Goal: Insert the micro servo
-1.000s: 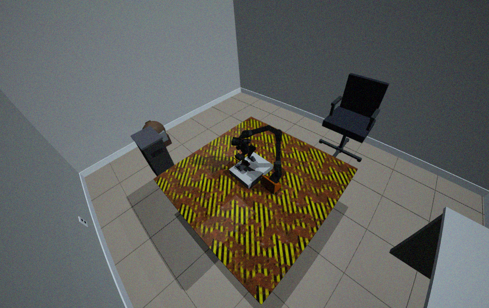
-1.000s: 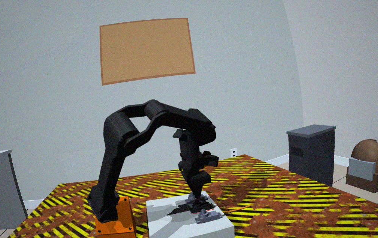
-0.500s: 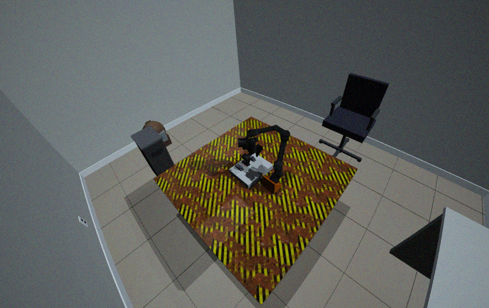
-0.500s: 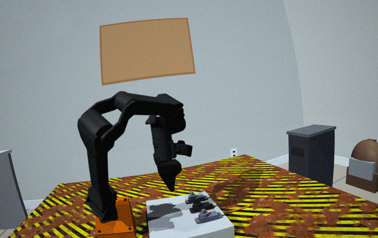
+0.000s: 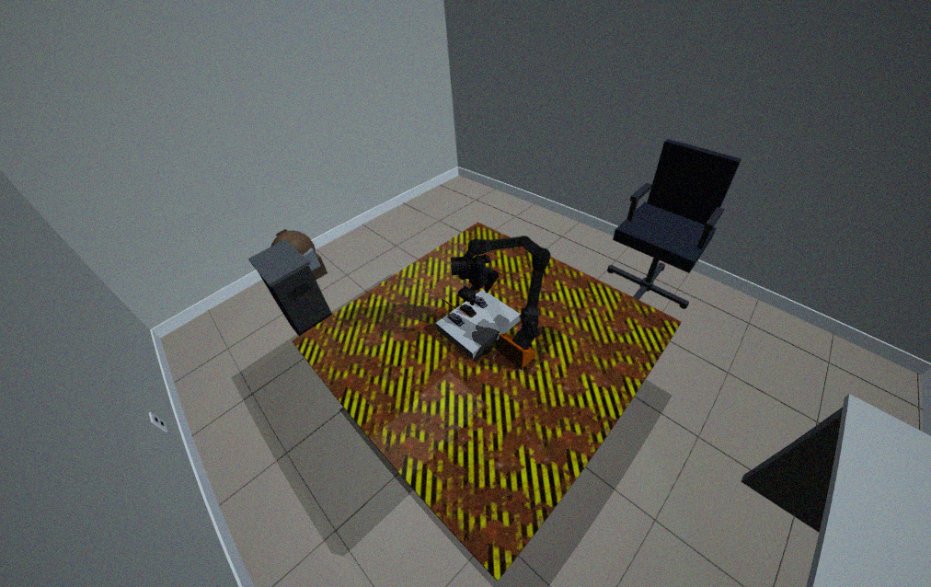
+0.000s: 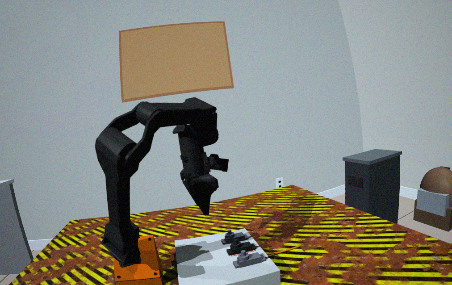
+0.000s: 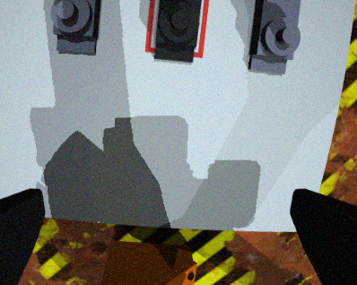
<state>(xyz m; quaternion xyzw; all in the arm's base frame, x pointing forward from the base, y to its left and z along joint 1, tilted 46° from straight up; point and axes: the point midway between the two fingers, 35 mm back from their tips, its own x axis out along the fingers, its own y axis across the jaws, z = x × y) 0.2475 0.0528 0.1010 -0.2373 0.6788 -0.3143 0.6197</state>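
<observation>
My gripper [image 5: 467,293] [image 6: 206,214] [image 7: 169,203], fingers wide and unloaded, above the white deck [image 5: 462,339] [image 6: 220,274] [image 7: 222,90], black servo [image 5: 467,310] [image 6: 239,247] [image 7: 178,27] within red outline [image 6: 243,253] [image 7: 205,27].

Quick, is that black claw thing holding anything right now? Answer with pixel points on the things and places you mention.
Gripper [image 5: 466,294] [image 6: 205,214] [image 7: 169,203]: open, holding nothing, raised above the white deck [image 5: 494,305] [image 6: 217,274] [image 7: 213,99].
</observation>
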